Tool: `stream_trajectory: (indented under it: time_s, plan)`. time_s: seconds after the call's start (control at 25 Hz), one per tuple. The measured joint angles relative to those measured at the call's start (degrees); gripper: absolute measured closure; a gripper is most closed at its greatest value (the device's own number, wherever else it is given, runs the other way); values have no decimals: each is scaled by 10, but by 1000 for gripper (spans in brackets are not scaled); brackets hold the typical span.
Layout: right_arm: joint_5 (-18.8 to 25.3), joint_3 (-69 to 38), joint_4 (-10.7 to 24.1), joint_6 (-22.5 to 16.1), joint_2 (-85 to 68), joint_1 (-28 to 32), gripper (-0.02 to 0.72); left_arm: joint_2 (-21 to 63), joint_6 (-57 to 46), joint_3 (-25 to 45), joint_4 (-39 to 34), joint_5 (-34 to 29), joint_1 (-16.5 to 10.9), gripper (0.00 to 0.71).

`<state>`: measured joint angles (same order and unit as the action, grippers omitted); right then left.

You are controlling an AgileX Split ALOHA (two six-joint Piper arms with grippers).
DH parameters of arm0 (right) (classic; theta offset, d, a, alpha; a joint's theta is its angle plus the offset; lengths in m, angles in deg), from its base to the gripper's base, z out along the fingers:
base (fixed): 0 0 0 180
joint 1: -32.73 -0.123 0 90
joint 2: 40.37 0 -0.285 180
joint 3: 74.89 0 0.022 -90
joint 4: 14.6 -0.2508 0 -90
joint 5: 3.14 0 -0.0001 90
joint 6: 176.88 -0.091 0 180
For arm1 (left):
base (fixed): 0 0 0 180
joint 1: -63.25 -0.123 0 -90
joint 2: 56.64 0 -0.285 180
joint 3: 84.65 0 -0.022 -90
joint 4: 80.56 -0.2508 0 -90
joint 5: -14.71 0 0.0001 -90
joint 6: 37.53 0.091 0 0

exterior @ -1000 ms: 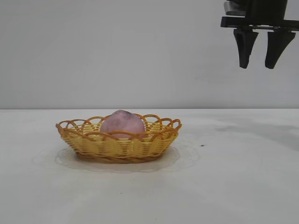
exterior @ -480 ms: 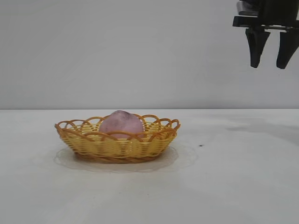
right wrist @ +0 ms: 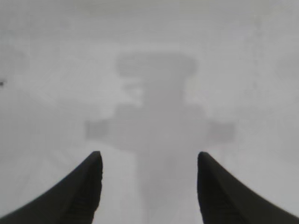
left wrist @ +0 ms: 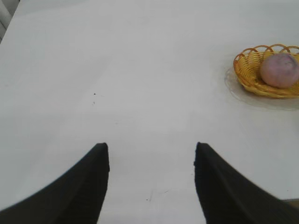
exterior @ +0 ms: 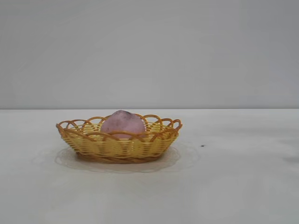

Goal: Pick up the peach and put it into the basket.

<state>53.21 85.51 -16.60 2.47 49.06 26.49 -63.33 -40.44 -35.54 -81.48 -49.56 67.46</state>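
Peach (exterior: pixel 122 124) sits inside the basket (exterior: pixel 119 144), its top showing above the looped rim, so the placing step looks done and what remains is only clearing away. The right gripper (right wrist: pixel 149 186) hangs over bare table (exterior: pixel 233 186) away from the basket, jaws apart and empty. The left gripper (left wrist: pixel 152 182) is parked well off from the basket, jaws likewise apart with nothing between them; I judge no further grasp is needed.

Pretty bare setup: a plain white matte table (exterior: pixel 233 186) with one tiny dark speck (exterior: pixel 202 145) on it, and a flat light grey wall (exterior: pixel 149 51) running behind the whole thing.
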Motion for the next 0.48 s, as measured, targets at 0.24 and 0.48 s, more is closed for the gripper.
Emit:
stream_trajectory:
  time_s: [0.24,0.48]
  plan:
    - [33,-122,2,0,-179,0,321,0,0,0,0,0,0,351]
    - [66,-209,2,0,-332,0,321,0,0,0,0,0,0,351]
